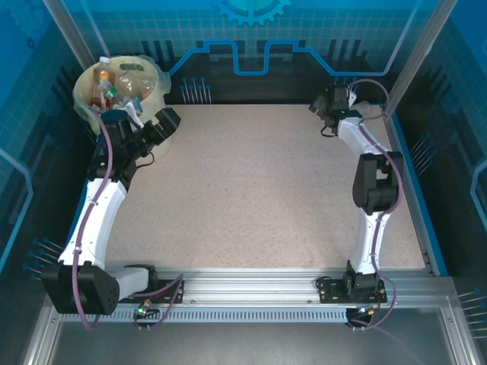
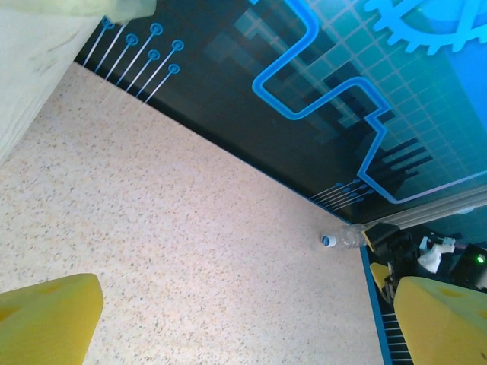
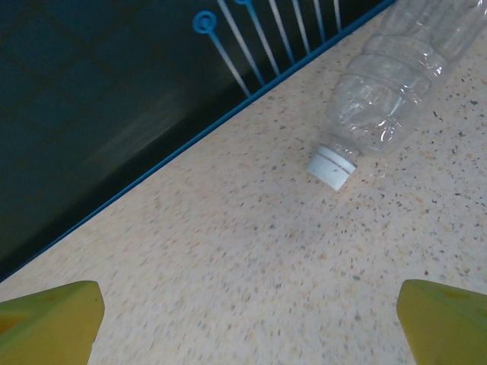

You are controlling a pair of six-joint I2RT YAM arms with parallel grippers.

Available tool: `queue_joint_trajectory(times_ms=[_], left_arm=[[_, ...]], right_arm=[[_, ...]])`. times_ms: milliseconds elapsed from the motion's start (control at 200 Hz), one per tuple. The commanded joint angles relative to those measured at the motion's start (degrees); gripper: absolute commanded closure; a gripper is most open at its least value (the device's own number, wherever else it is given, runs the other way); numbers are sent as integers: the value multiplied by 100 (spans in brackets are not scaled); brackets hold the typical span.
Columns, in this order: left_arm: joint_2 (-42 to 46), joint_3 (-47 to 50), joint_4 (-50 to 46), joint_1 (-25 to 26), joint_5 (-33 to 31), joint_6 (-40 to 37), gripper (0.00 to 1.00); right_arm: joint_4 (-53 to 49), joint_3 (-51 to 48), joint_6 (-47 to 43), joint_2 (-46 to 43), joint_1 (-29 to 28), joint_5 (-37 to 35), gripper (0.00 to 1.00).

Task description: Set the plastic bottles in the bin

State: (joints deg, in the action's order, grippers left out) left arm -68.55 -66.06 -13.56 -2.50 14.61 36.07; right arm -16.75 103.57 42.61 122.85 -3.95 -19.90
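Lying ahead of the right gripper (image 3: 247, 323) (jaws wide, empty) is a clear bottle (image 3: 388, 99).

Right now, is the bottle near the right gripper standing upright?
No, the clear bottle lies on its side on the table with its white cap on.

bright, even light; soft shadows; sharp.

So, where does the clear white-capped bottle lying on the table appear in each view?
Top external: bottle, faint, at the table's far right corner.
Left wrist: small, right of centre, by the wall.
Right wrist: large, upper right.
Shared landmark: blue strip along the wall's foot.
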Motion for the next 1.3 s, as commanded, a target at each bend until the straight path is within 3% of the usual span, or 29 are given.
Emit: queue_joint_trajectory(times_ms=[0, 240, 325, 385, 525, 760, 1085, 1296], left_arm=[[294, 238, 90, 27, -101, 53, 1], [463, 816, 215, 31, -22, 345, 1], [436, 901, 264, 26, -125, 289, 1], [338, 856, 205, 31, -160, 171, 1], [43, 691, 66, 30, -198, 37, 1], [-330, 657, 227, 31, -202, 68, 1], [-475, 603, 240, 30, -193, 117, 1], [-440, 643, 143, 41, -111, 44, 1]], right_arm=[[-534, 859, 342, 741, 101, -837, 0], [-2217, 4327, -730, 3111, 181, -1671, 0], [-2245, 4973, -1091, 3601, 204, -1773, 0], [-2100, 4972, -1159, 3687, 235, -1885, 0], [-2022, 4920, -795, 3717, 537, -1392, 1], [-2409, 5409, -707, 4088, 1103, 274, 12], [-2532, 5162, -1119, 3867, 1194, 156, 32], [-2179, 4384, -1454, 3340, 1185, 230, 47]])
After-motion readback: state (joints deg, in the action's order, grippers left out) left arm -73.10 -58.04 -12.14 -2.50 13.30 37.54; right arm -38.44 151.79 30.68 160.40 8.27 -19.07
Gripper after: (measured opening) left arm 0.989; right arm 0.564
